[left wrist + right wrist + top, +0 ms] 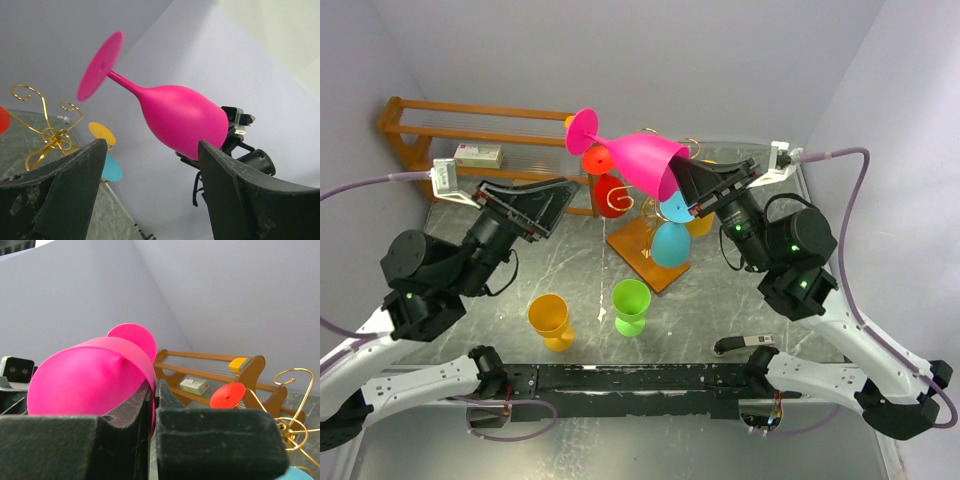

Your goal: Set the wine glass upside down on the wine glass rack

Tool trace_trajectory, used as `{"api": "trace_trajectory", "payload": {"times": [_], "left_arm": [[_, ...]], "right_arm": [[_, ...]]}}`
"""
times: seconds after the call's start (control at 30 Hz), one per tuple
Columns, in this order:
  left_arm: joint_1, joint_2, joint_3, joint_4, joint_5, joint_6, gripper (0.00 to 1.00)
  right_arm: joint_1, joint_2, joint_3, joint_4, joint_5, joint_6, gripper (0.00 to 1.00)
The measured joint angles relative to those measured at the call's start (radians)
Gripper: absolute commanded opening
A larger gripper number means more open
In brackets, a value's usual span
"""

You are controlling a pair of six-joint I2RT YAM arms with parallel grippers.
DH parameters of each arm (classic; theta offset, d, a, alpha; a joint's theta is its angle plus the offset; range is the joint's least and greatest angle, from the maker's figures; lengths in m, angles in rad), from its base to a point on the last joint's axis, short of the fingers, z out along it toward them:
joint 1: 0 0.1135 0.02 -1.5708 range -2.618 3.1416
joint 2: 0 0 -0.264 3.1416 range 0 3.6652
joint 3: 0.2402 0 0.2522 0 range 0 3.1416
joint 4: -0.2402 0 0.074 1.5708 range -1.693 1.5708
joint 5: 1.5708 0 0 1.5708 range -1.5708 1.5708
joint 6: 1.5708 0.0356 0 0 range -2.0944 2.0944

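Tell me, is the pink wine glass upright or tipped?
Tipped: the pink wine glass lies slanted in the right gripper, foot angled away from it.

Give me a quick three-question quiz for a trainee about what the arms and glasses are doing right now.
1. Which tool grips the pink wine glass?
2. True or false: the left tool is open and empty.
3. The green glass is: A upright, B inverted, C on its side.
Key: 1 the right tool; 2 true; 3 A.
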Motion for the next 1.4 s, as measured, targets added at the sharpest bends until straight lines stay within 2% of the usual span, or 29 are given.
{"api": "trace_trajectory", "payload": {"times": [0.07, 0.27, 0.37, 0.67, 0.93, 1.03, 1.23, 1.4], "left_arm": [[0.000, 0.020, -0.005, 0.036, 0.000, -0.027, 0.88], [0.000, 0.037, -0.108, 0.207, -0.025, -0.141, 0.81], [0.000, 0.045, -0.162, 0.301, -0.049, -0.188, 0.81], [0.000, 0.099, -0.169, 0.513, -0.080, -0.248, 0.84], [0.000, 0.140, -0.168, 0.640, -0.123, -0.273, 0.82], [0.000, 0.163, -0.156, 0.660, -0.131, -0.273, 0.76], [0.000, 0.209, -0.101, 0.661, -0.146, -0.259, 0.57], [0.000, 0.232, -0.066, 0.679, -0.147, -0.234, 0.51]], "right_arm": [[0.000, 0.021, -0.002, 0.028, 0.003, 0.001, 0.00], [0.000, 0.032, -0.023, 0.125, -0.010, 0.024, 0.00], [0.000, 0.032, -0.027, 0.150, -0.022, 0.054, 0.00], [0.000, 0.047, -0.033, 0.175, -0.067, 0.113, 0.00], [0.000, 0.069, -0.039, 0.177, -0.129, 0.151, 0.00], [0.000, 0.079, -0.039, 0.179, -0.153, 0.158, 0.00], [0.000, 0.080, -0.039, 0.203, -0.189, 0.159, 0.00], [0.000, 0.080, -0.037, 0.206, -0.239, 0.157, 0.00]]}}
